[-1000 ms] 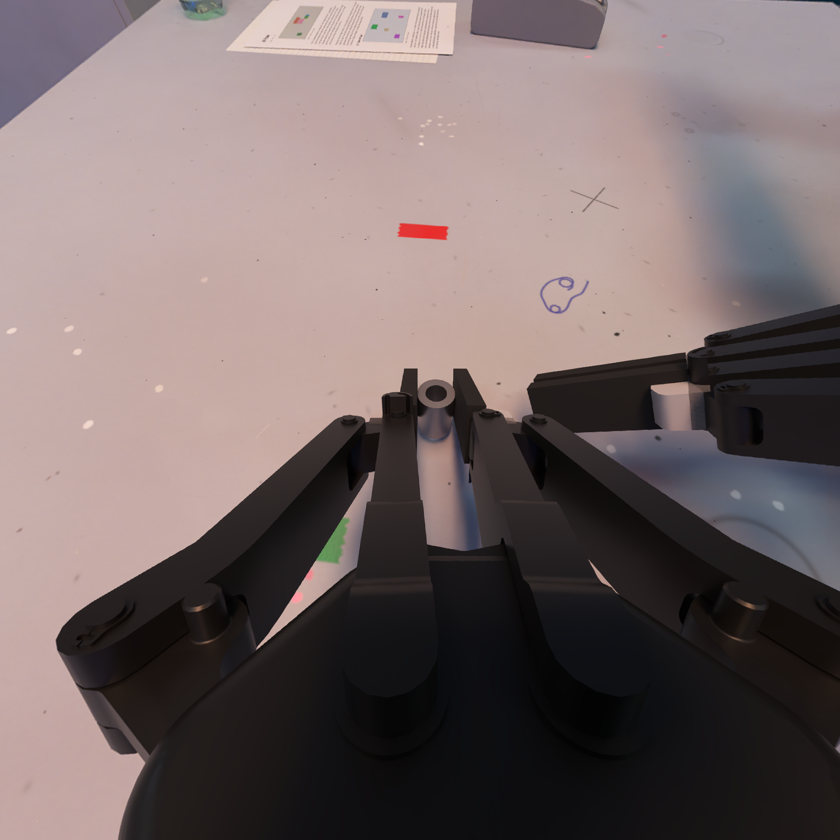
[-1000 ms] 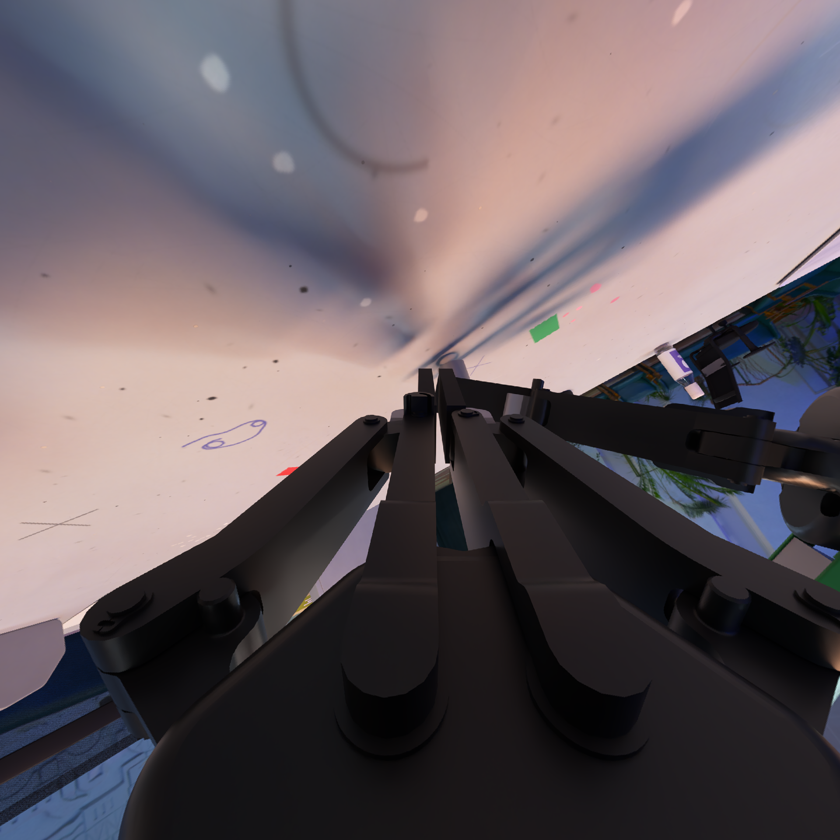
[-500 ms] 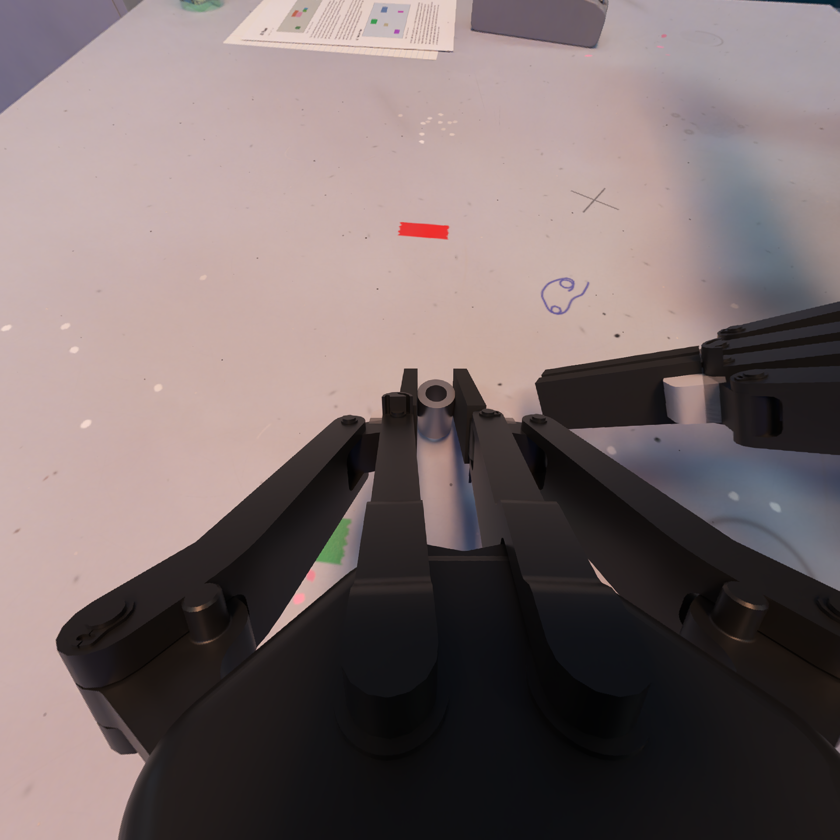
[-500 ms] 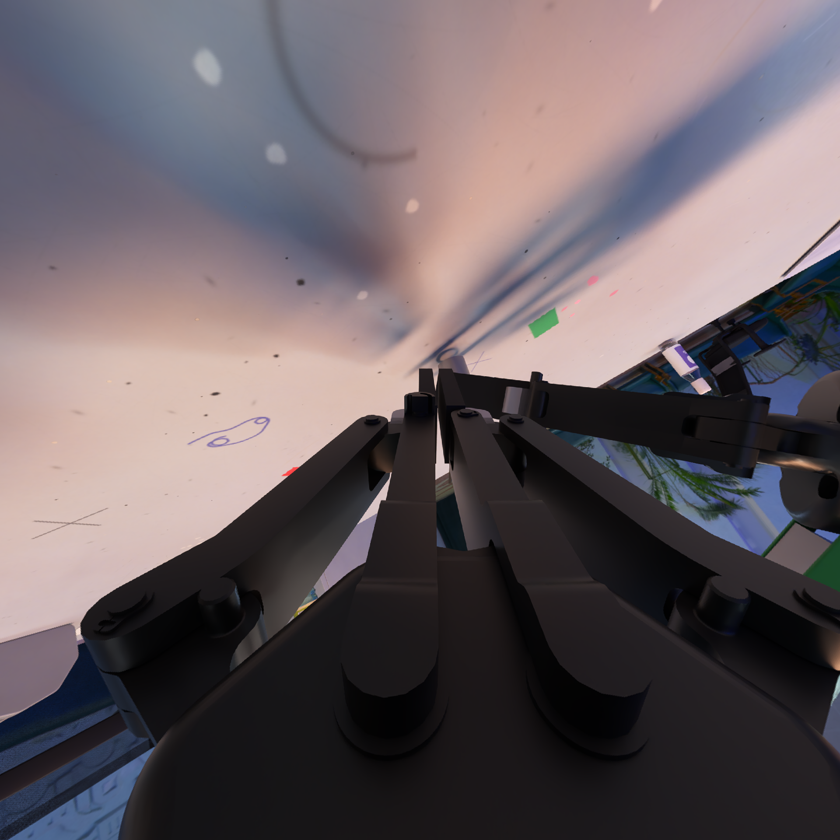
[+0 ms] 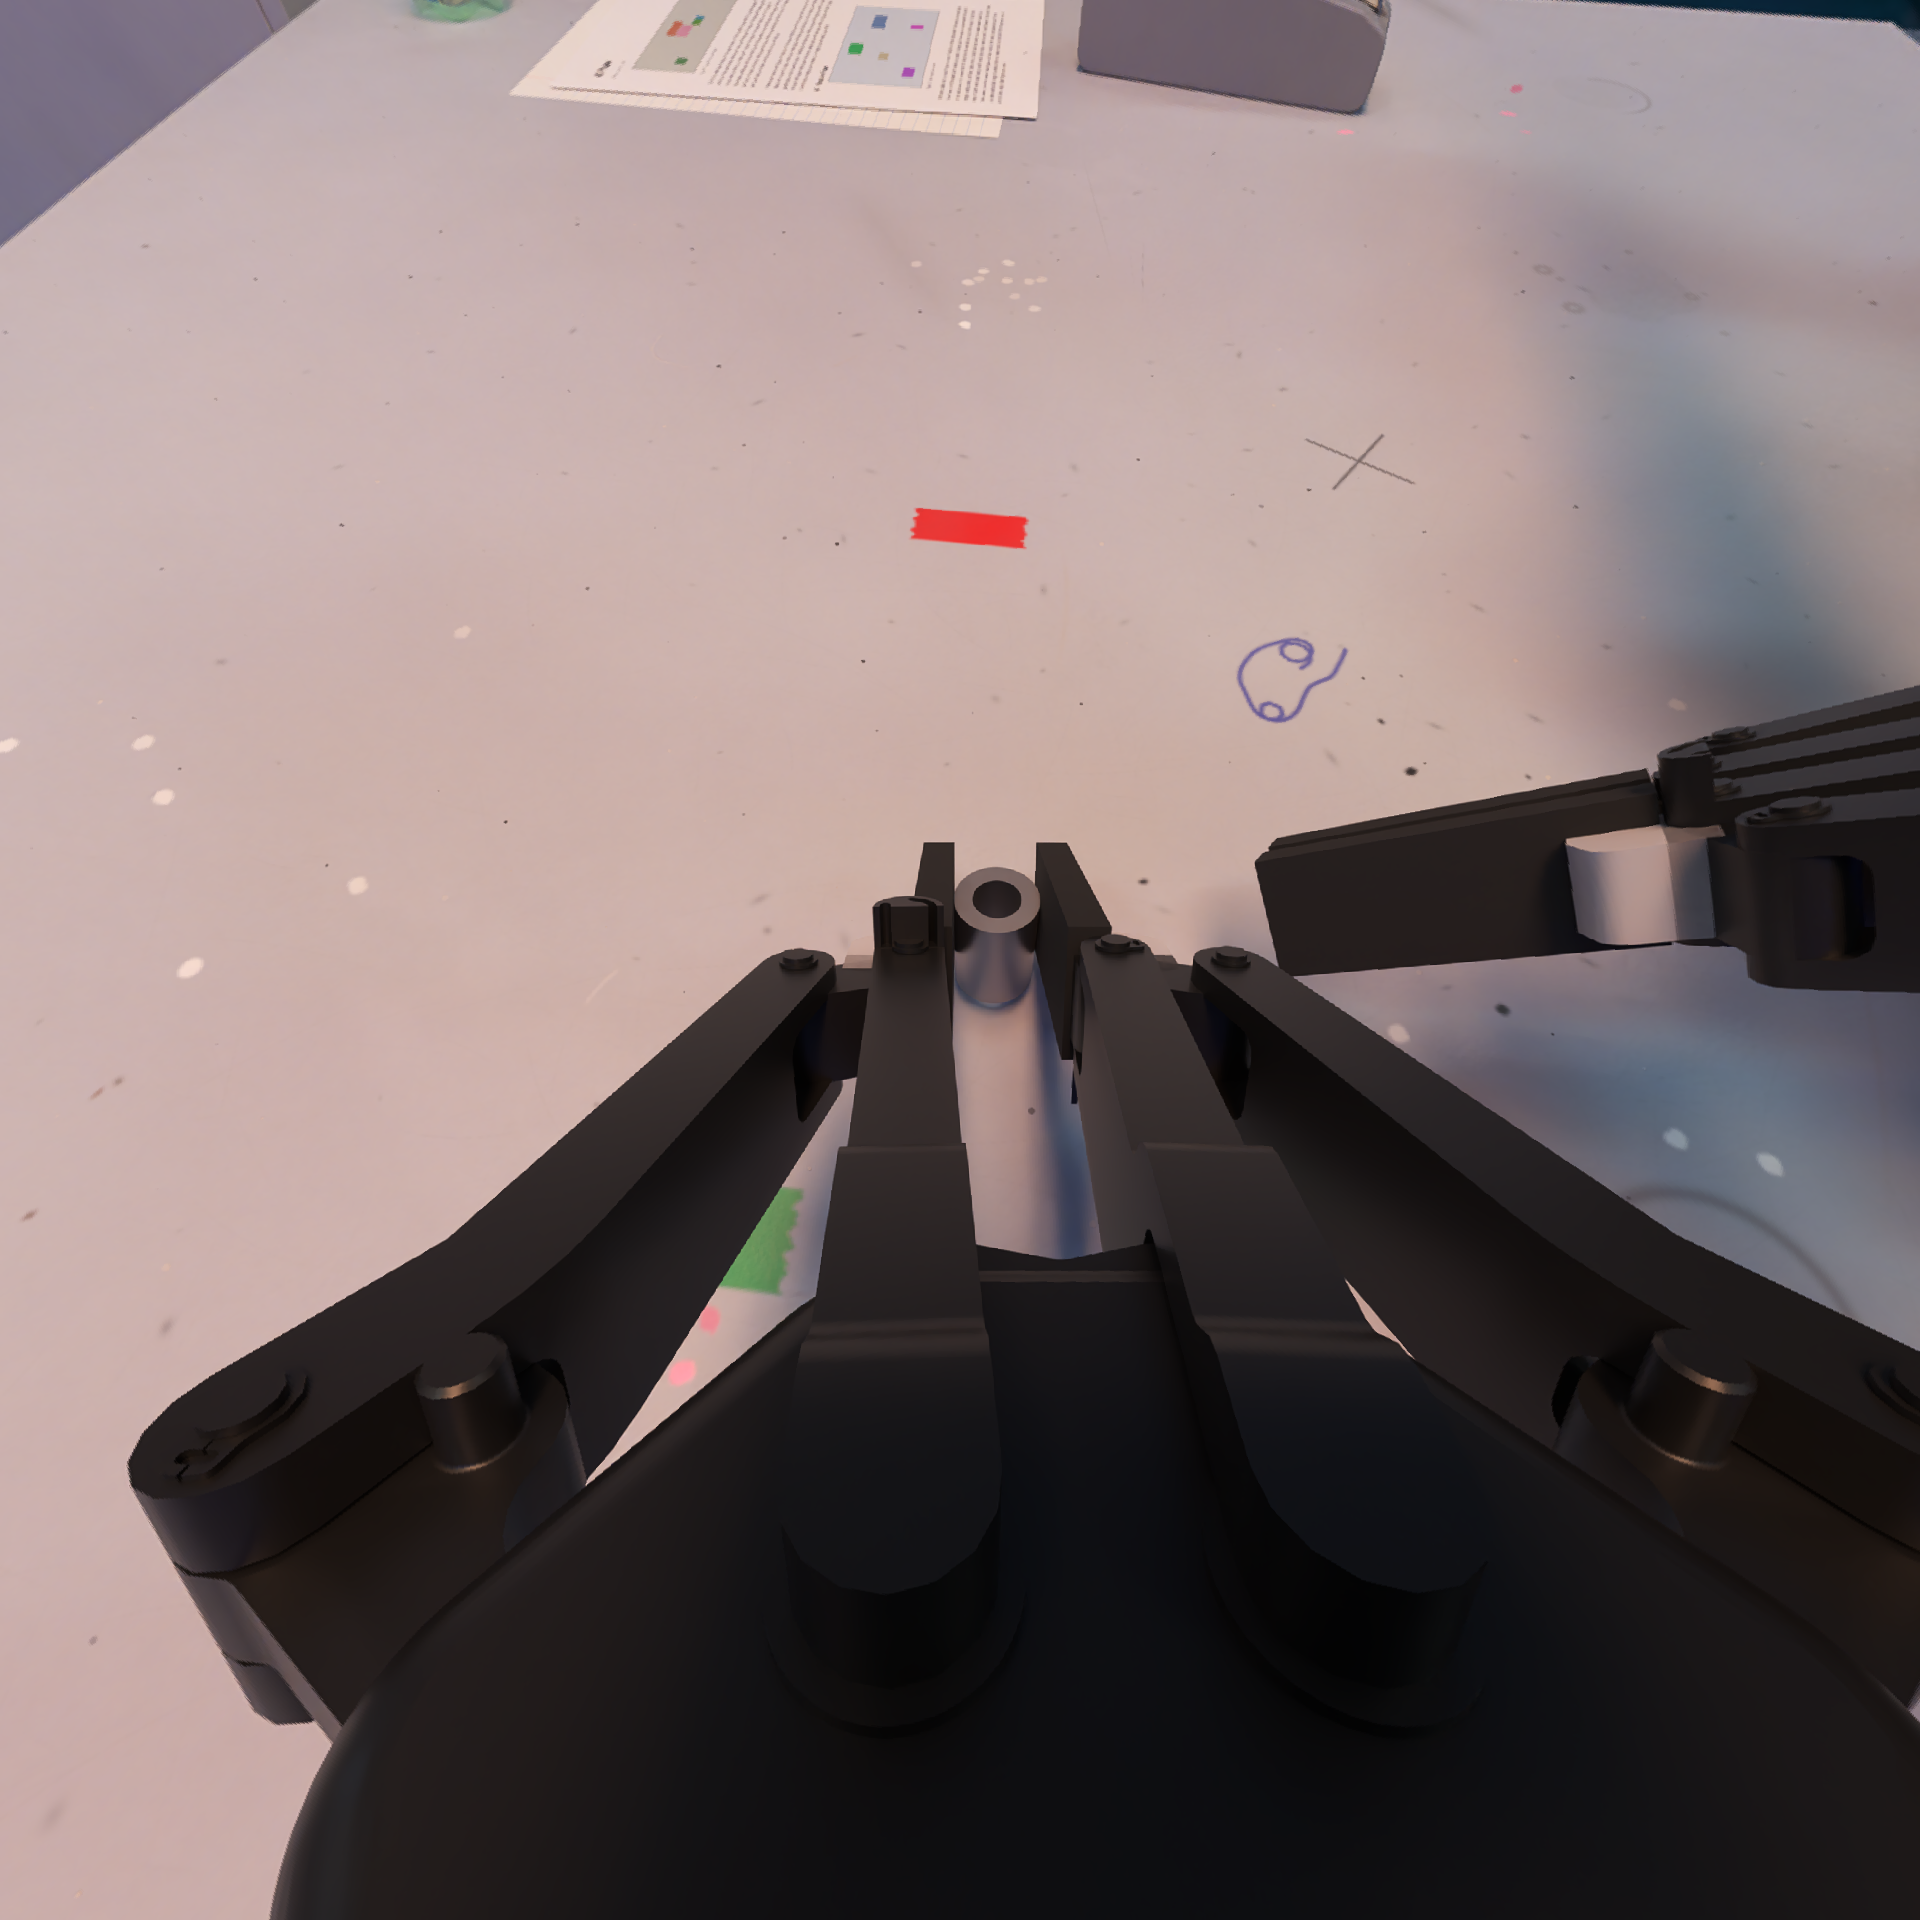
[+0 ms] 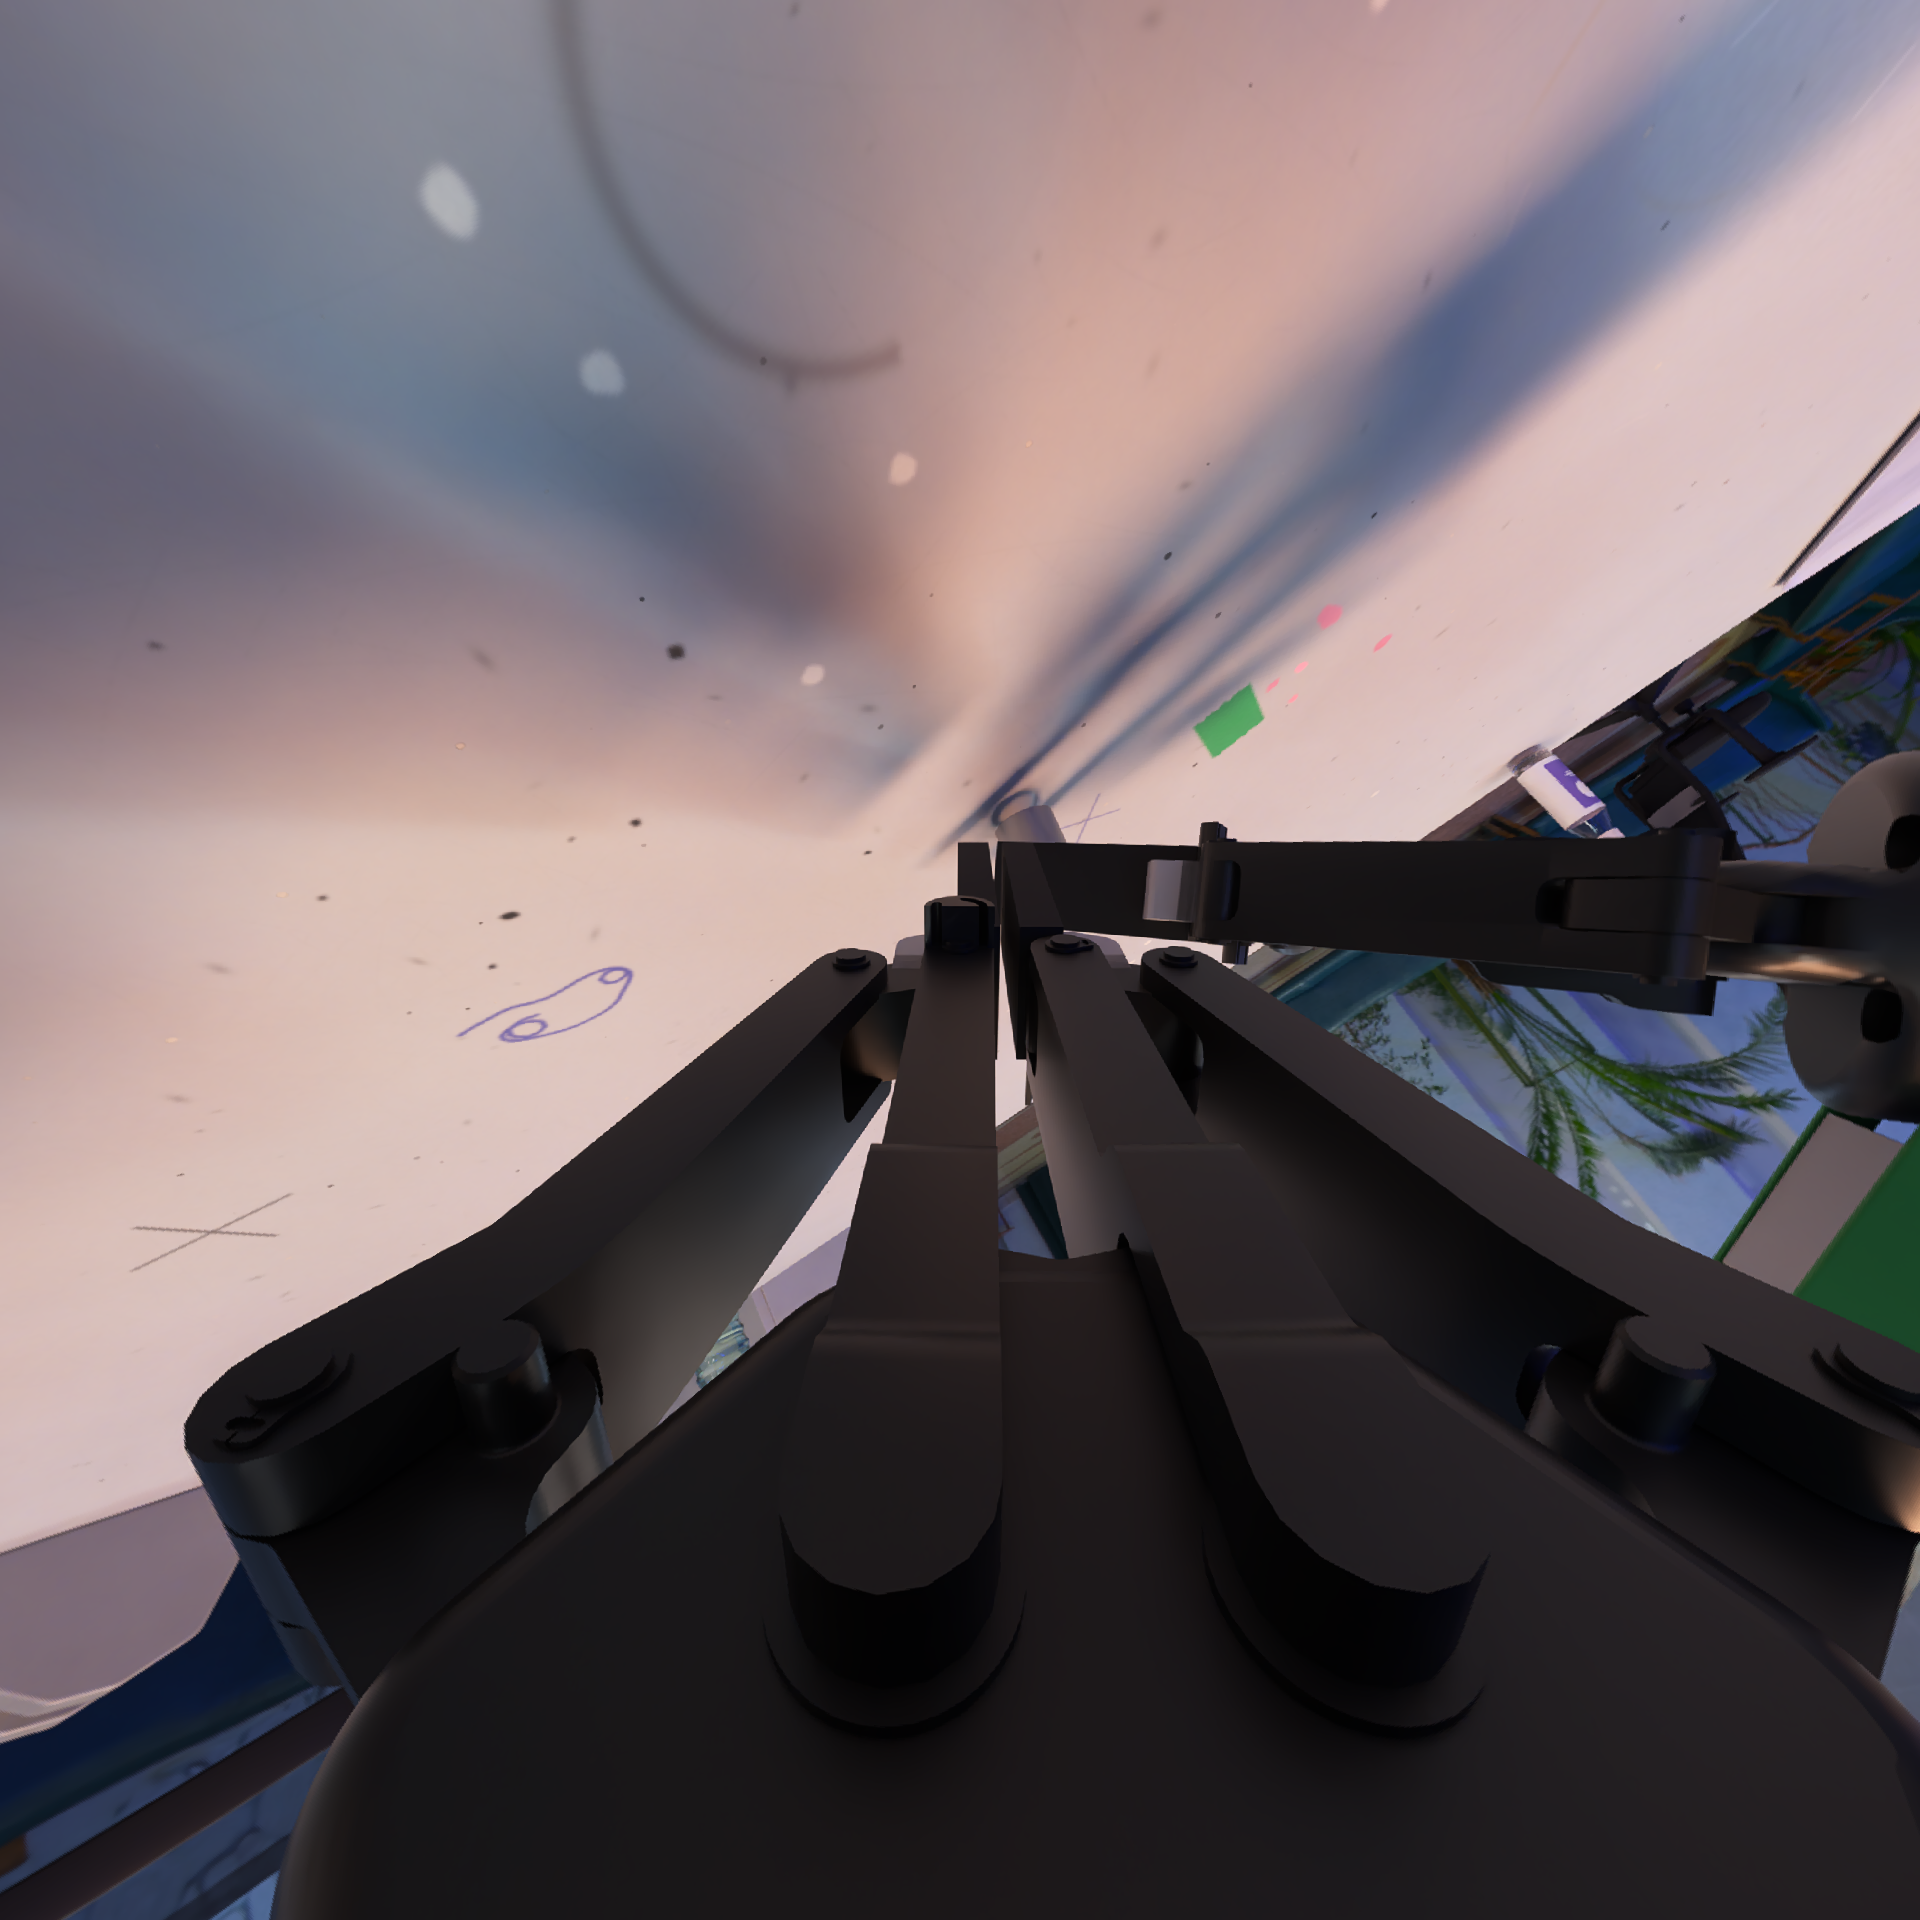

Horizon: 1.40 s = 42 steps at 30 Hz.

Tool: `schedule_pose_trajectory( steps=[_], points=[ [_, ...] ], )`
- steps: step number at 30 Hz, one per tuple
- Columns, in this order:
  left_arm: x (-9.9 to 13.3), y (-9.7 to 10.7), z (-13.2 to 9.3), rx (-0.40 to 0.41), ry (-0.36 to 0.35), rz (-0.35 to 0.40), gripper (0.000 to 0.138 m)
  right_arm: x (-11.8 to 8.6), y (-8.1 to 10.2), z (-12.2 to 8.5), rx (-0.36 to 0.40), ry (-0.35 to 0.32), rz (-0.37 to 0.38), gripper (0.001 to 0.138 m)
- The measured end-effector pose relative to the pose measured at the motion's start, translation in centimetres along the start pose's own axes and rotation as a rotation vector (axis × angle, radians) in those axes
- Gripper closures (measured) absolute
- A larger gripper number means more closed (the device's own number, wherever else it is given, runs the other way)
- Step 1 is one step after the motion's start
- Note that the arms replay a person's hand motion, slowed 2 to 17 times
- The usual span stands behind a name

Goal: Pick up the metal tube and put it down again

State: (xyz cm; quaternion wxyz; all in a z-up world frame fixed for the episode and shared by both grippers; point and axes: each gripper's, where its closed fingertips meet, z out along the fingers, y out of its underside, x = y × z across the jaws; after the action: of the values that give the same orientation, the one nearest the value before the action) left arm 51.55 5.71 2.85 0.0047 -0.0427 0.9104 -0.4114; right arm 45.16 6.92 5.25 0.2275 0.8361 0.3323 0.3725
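The metal tube is a short grey cylinder with its open end facing up. My left gripper is shut on it, one finger on each side. I cannot tell whether its lower end touches the table. My right gripper is shut and empty, pointing in from the right, a short way to the right of the tube. In the right wrist view my right gripper has its fingers pressed together, and the left gripper reaches in from the right with the tube at its tip.
On the table are a strip of red tape, a green tape patch, a blue scribble and a pencilled cross. Printed sheets and a grey box lie at the far edge.
The right gripper has drawn back to the right, away from the left gripper and the tube. The left gripper keeps its hold and has hardly moved.
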Motion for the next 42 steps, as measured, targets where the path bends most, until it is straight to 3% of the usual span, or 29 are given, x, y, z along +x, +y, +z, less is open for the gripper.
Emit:
schedule_pose_trajectory(
  steps=[12,42],
  points=[
    [0.0,0.1,0.0,-0.001,-0.003,0.001,0.118,0.0,-0.6,-0.3,0.028,-0.02,0.105,0.135],
    [0.1,0.2,-0.1,0.003,-0.006,-0.001,0.118,0.4,-1.4,0.0,-0.025,-0.01,0.222,0.136]
  ],
)
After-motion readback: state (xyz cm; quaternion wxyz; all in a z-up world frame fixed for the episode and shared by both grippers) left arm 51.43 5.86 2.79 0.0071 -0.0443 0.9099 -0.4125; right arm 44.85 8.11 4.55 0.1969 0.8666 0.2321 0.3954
